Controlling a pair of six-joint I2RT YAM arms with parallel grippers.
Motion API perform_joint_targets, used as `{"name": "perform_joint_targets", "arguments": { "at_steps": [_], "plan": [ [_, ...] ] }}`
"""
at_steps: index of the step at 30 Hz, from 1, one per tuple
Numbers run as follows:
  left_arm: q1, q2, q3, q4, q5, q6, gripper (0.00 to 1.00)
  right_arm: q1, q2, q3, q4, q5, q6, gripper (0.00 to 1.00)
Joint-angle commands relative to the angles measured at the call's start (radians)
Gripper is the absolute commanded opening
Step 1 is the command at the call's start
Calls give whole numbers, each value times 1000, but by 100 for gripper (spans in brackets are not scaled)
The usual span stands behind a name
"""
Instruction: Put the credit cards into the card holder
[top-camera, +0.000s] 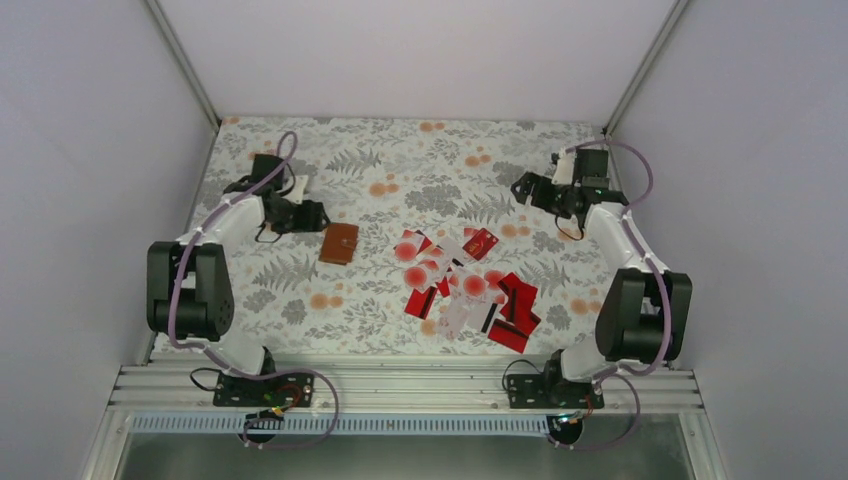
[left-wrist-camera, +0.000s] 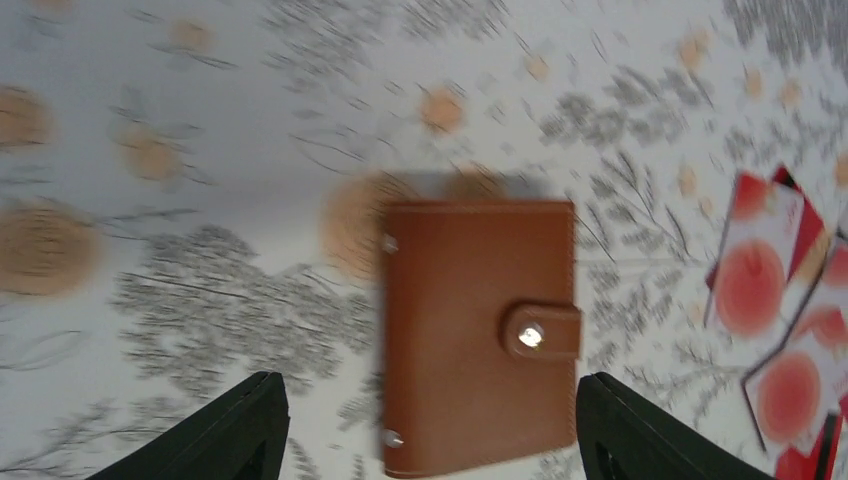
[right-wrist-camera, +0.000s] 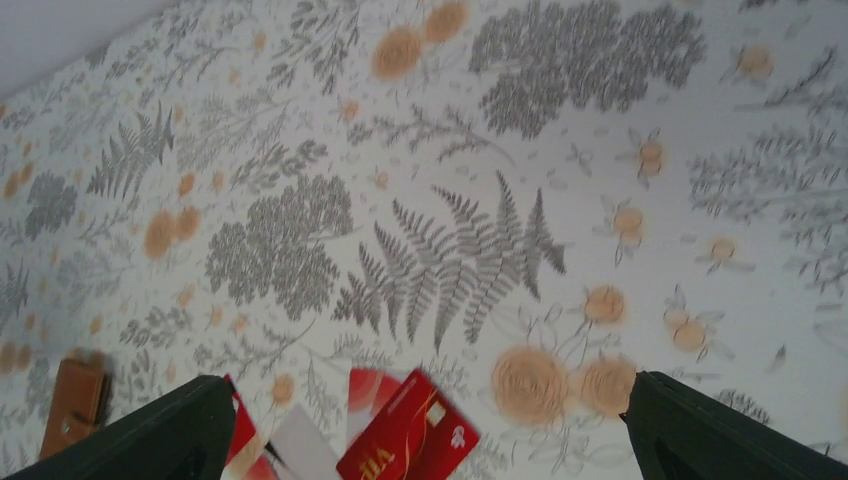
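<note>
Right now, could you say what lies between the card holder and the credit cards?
Only bare floral tablecloth separates card holder and credit cards, per top view.

Plain pale walls w/ alu corner posts encl. floral-print tabletop, even light.

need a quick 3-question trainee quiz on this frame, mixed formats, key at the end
1. True or false: the card holder lies unfolded, pockets showing.
2. Fill in: in the top view the cards lie in a loose pile to the card holder's ___.
3. In the left wrist view, what sits between the fingers of the left gripper? A) the card holder B) the cards C) only patterned cloth

Key: 1 false, it is folded shut with its strap snapped. 2 right. 3 A.
</note>
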Motion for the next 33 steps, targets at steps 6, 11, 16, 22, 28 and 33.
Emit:
{"name": "perform_joint_targets", "arguments": {
  "at_steps": [6,11,16,22,28,33],
  "plan": [
    [-161,35,-10,-122,-142,-24,64,21,-143,-77,-87,-49,9,99],
    [-171,10,-39,-138,-168,-27,61,24,-248,-68,-89,-17,-9,99],
    [-173,16,-74,-115,-165,-26,57,24,-319,-3,-101,105,-21,99],
    [-176,68,-63,-91,-179,-32,51,23,-400,65,-44,230,17,99],
    [-177,105,-48,-76,-205,-36,45,23,-450,40,-46,449,149,97],
    [-177,154,-21,-71,-217,-31,40,22,-461,15,-68,399,96,99]
  ]
}}
